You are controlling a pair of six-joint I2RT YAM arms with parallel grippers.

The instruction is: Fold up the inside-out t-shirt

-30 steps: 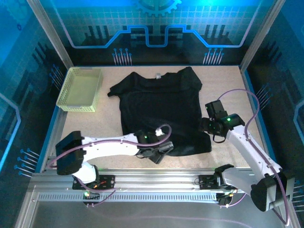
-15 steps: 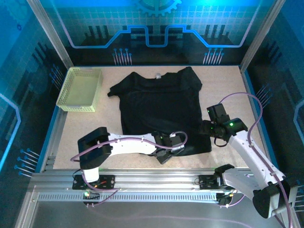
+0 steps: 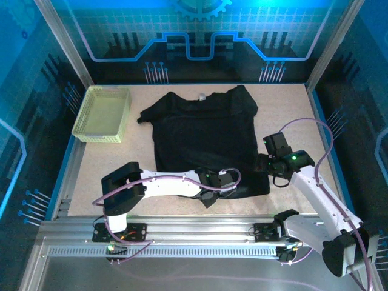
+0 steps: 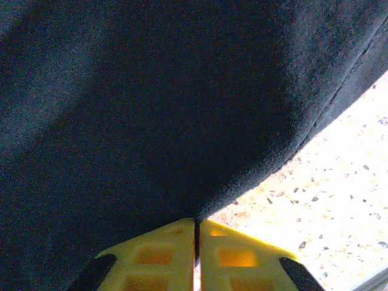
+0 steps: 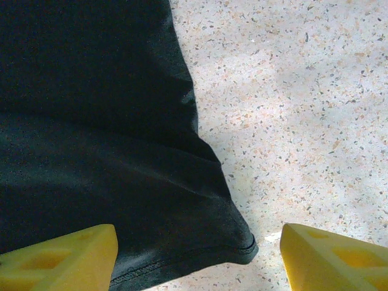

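Our left gripper (image 4: 196, 225) pinched the near hem of the black soft-fabric t-shirt (image 3: 203, 136), spread flat on the beige table (image 3: 291, 115), white tag (image 3: 202, 96) far; our right gripper (image 5: 199, 242) gaped over its near right corner.

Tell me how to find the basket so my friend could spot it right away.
Look at the speckled table and go to its far left corner, left of the black shirt. The basket sits there, apart from the shirt. It is a pale yellow-green mesh box, much smaller than the shirt.
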